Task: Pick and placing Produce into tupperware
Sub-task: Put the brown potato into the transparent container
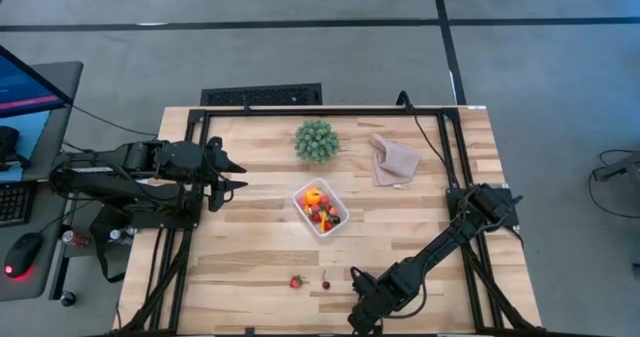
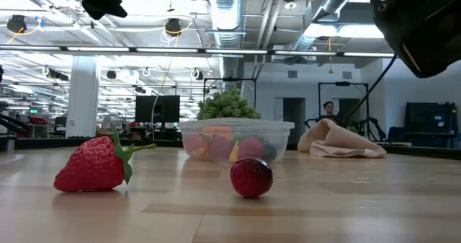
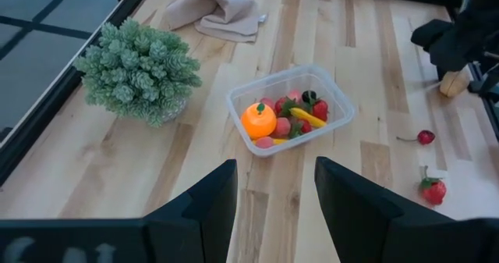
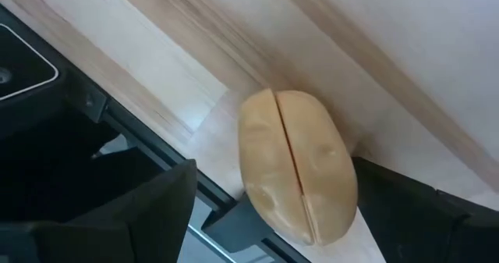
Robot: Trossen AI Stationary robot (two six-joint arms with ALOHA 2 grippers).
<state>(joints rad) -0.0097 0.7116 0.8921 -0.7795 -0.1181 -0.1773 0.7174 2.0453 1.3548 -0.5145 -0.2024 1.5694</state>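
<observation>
1. The left gripper (image 1: 238, 174) hovers over the left part of the wooden bench (image 1: 250, 257), well apart from the produce. Its jaws stand partly spread and hold nothing; the left wrist view shows bare wood between the two fingers (image 3: 207, 204).
2. A green spiky plant (image 1: 316, 140) stands near the far edge of the bench, just behind the tupperware.
3. The tupperware (image 1: 321, 208), a clear rectangular container, sits near the middle of the bench. It holds most of the produce: an orange (image 3: 259, 119), a yellow piece (image 3: 306, 117), and several red and dark pieces.
4. A toy strawberry (image 1: 296, 281) lies on the bench near the front edge, outside the container.
5. A toy cherry (image 1: 325, 283) lies just beside the strawberry, to its right, also outside the container.
6. The right gripper (image 1: 362, 312) is low at the front edge of the bench, right of the cherry. Its jaws are spread wide around a tan, potato-like piece with a seam down its middle (image 4: 299, 165); whether the fingers touch it cannot be told.
7. A beige cloth (image 1: 393, 160) lies crumpled at the far right of the bench, right of the plant.
</observation>
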